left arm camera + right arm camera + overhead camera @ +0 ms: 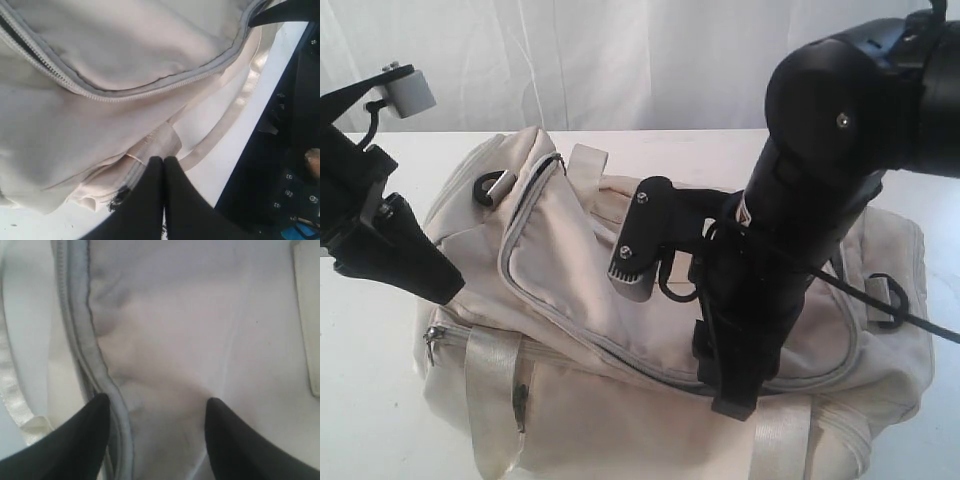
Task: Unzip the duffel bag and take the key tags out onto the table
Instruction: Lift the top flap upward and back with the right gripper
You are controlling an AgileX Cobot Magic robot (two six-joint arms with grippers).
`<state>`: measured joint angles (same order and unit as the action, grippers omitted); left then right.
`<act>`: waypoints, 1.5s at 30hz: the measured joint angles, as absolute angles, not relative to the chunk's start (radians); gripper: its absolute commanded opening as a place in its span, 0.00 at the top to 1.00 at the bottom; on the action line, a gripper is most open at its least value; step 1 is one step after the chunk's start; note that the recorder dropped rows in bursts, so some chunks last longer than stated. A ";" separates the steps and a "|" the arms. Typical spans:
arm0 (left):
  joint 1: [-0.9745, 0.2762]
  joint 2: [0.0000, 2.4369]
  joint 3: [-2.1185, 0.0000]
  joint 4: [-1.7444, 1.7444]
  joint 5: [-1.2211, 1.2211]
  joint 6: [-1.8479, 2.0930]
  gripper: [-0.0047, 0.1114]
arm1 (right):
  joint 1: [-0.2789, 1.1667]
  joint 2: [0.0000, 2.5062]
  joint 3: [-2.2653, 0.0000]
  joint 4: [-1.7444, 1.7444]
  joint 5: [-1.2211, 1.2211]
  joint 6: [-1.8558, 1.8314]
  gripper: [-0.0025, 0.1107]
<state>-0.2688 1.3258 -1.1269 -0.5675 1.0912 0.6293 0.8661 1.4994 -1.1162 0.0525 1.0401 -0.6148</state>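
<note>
One duffel bag (570,260); one table (360,400); two arms (380,240) (800,200)

Duffel bag (580,290): cream-beige fabric, slumped upright on white table (360,400). Light grey zipper (560,314) curving round top panel, open along visible front run. Satin webbing handles (492,385) draped down front.

Across the whole background of the exterior view, white curtain (620,60), brightly lit, hanging in soft vertical folds. In the left wrist view, black panel (300,125), dotted with small bright screws (287,192); close to the screws, bit of blue (302,234), cut off by the frame edge, too cropped to identify; near it, brownish rounded spot (314,162), blurred beyond telling
</note>
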 measured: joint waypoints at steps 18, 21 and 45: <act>-0.269 1.326 -1.127 -0.576 1.091 0.629 0.96 | 0.866 1.538 -1.045 0.015 0.968 -0.615 0.98; -0.269 1.326 -1.127 -0.576 1.091 0.629 0.96 | 0.866 1.538 -1.087 -0.049 0.988 -0.563 0.98; -0.269 1.326 -1.127 -0.576 1.091 0.629 0.96 | 0.828 1.555 -1.324 -0.593 0.775 -0.179 0.98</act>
<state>-0.2688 1.3258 -1.1269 -0.5763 1.0912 0.6293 0.8276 1.5551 -1.3238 -0.5931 0.7752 -0.1786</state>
